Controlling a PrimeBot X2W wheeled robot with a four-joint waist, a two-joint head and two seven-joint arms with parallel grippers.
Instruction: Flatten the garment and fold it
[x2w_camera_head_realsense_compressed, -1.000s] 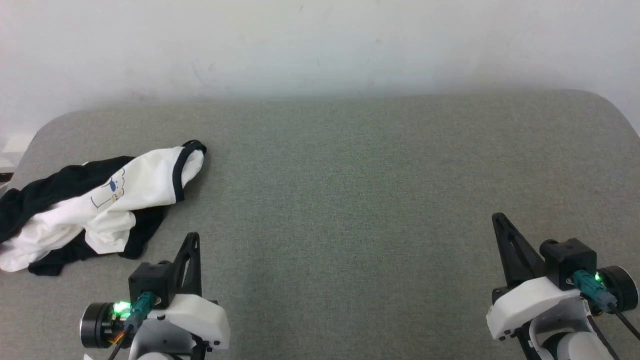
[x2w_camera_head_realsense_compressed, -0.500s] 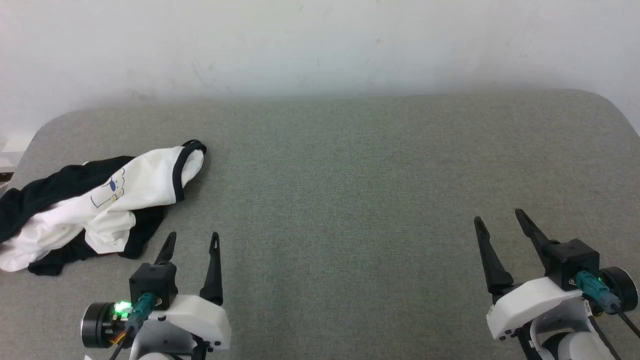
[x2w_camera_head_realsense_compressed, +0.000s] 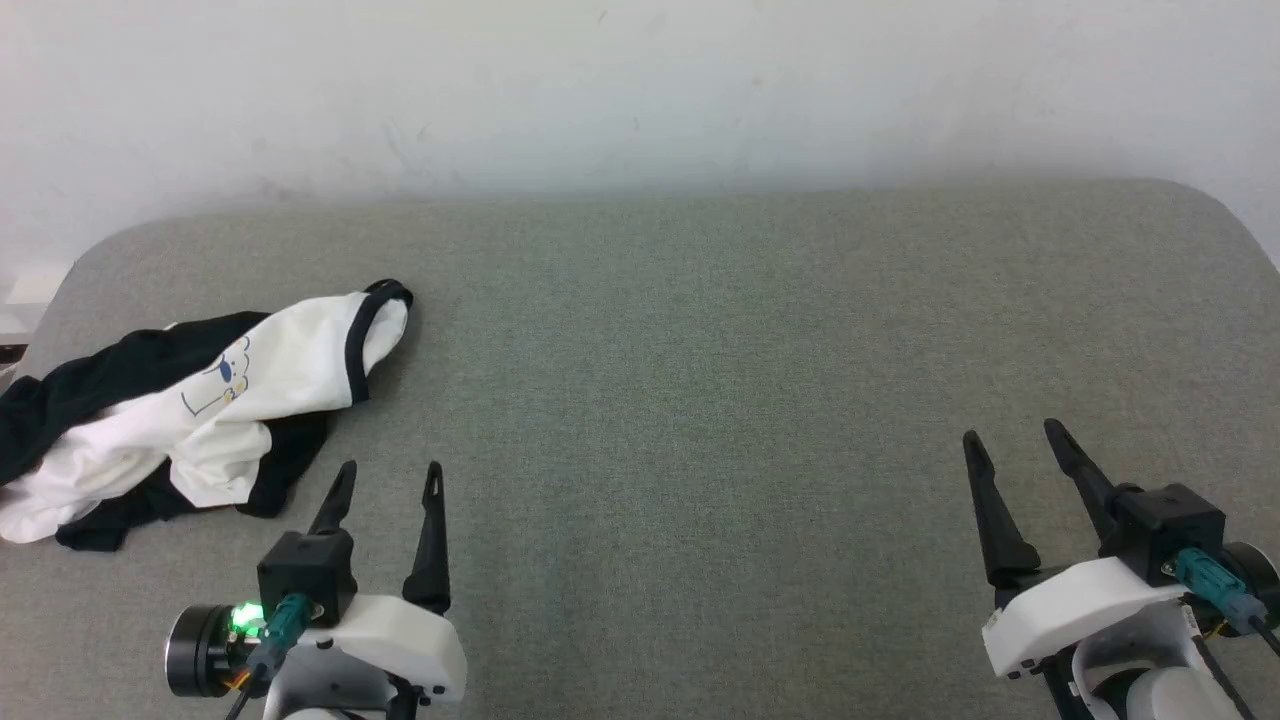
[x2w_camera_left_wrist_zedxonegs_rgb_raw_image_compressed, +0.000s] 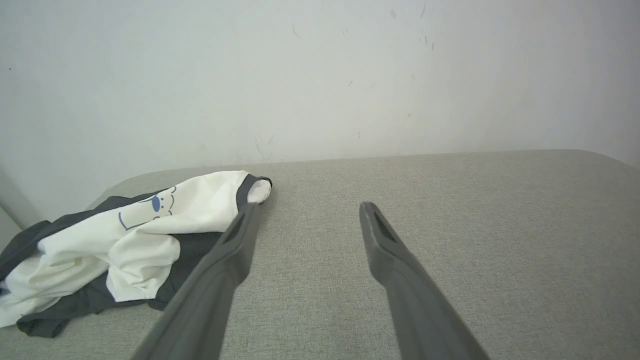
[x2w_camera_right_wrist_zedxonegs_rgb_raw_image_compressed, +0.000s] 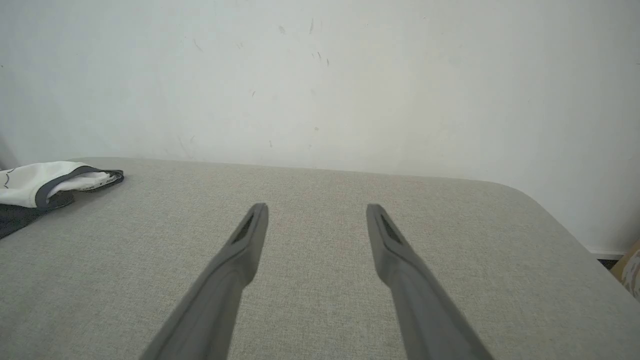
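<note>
Head view: nearest the camera, at about 7 o'clock, the left gripper points up the frame with its two dark fingers spread apart and nothing between them, a green light glowing on its wrist. At about 5 o'clock the right gripper stands the same way, fingers released and empty, hovering over bare cloth. Both sit above a grey fabric-covered tabletop with rounded far corners. Farther out, at 9 o'clock, the garment lies crumpled near the table's left edge: a white T-shirt bunched over its black sleeves, one black fold trailing toward 8 o'clock. It lies at about 11 o'clock from the left gripper, close to that gripper's outer fingertip but apart from it. The small cartoon print faces up on the white cloth, and the black neck trim curls at the heap's 1 o'clock end. In the right wrist view the collar end shows at 9 o'clock, well apart from the right fingers. Beyond the table, at 12 o'clock, rises a scuffed white wall.
</note>
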